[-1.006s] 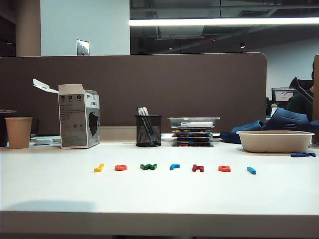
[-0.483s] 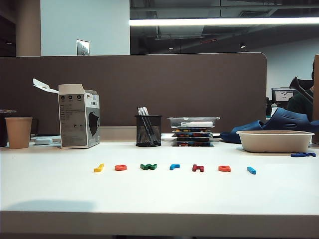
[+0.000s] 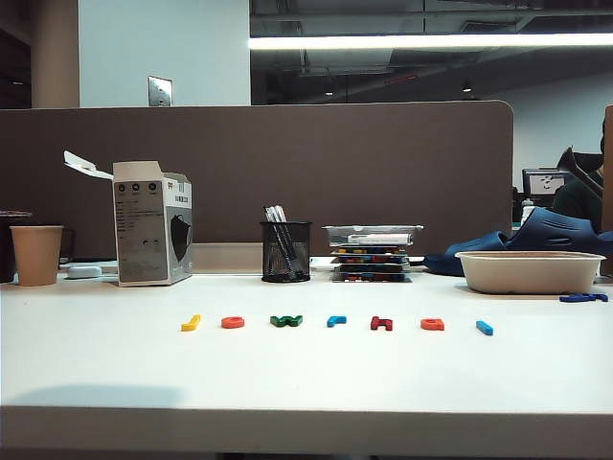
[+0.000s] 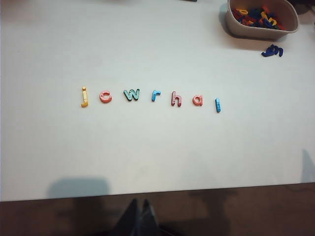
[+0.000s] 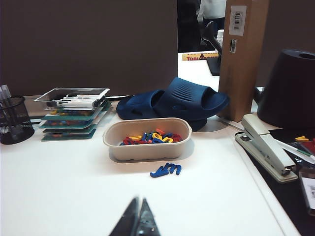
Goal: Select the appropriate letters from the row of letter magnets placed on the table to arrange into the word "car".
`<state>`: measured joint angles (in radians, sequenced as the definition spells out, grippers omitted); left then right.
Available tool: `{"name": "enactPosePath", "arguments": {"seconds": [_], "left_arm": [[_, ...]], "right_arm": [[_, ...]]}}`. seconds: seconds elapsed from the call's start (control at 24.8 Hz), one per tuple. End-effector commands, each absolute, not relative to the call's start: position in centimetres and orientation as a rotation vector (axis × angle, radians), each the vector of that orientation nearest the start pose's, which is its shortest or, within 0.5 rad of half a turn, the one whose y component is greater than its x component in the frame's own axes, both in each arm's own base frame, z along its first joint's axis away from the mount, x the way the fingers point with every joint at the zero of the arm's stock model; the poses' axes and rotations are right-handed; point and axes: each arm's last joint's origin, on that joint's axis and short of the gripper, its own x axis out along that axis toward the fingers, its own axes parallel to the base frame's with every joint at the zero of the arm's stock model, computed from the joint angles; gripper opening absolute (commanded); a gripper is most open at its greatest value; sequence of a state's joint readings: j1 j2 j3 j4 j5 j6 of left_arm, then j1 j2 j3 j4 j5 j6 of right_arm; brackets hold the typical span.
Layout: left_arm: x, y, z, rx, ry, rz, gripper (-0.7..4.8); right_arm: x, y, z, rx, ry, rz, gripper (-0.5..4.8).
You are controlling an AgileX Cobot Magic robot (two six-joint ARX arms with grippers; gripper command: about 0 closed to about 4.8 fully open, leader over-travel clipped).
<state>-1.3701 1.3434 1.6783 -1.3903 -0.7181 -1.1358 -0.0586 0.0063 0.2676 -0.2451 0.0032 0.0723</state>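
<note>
The letter magnets lie in a row on the white table [image 3: 306,379]. From the left they are yellow, orange "c" [image 3: 232,322], green, light blue "r" [image 3: 335,320], dark red, orange "a" [image 3: 432,324] and a light blue bar. The left wrist view shows the same "c" [image 4: 105,96], "r" [image 4: 156,94] and "a" [image 4: 198,100]. My left gripper [image 4: 139,201] is shut and empty, off the table's front edge, well short of the row. My right gripper [image 5: 139,199] is shut and empty above bare table, near a bowl. Neither gripper shows in the exterior view.
A beige bowl [image 5: 147,150] of spare letters stands at the right, a navy piece [image 5: 166,170] beside it. Along the back stand a paper cup [image 3: 36,255], a grey box [image 3: 150,222], a mesh pen holder [image 3: 284,251] and stacked trays [image 3: 371,251]. A stapler [image 5: 263,147] lies by the right edge.
</note>
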Motion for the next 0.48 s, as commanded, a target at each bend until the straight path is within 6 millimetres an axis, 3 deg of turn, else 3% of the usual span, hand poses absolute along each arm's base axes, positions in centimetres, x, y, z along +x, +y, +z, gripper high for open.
{"name": "enactPosePath", "arguments": {"seconds": [0.04, 0.2, 0.32, 0.48], "left_arm": [[6.2, -20.7, 42.1, -0.160, 0.738, -0.200, -0.05], [6.2, -20.7, 42.1, -0.159, 0.738, -0.200, -0.06], [6.2, -20.7, 42.1, -0.160, 0.738, -0.200, -0.06], [6.2, -20.7, 42.1, -0.160, 0.738, -0.200, -0.05]], "right_arm": [[6.4, -0.4, 24.4, 0.078, 0.006, -0.063, -0.02], [6.1, -0.4, 27.0, 0.081, 0.121, -0.067, -0.02], [7.0, -0.4, 29.6, 0.086, 0.260, -0.071, -0.02], [8.6, -0.5, 32.3, 0.095, 0.316, -0.061, -0.02]]}}
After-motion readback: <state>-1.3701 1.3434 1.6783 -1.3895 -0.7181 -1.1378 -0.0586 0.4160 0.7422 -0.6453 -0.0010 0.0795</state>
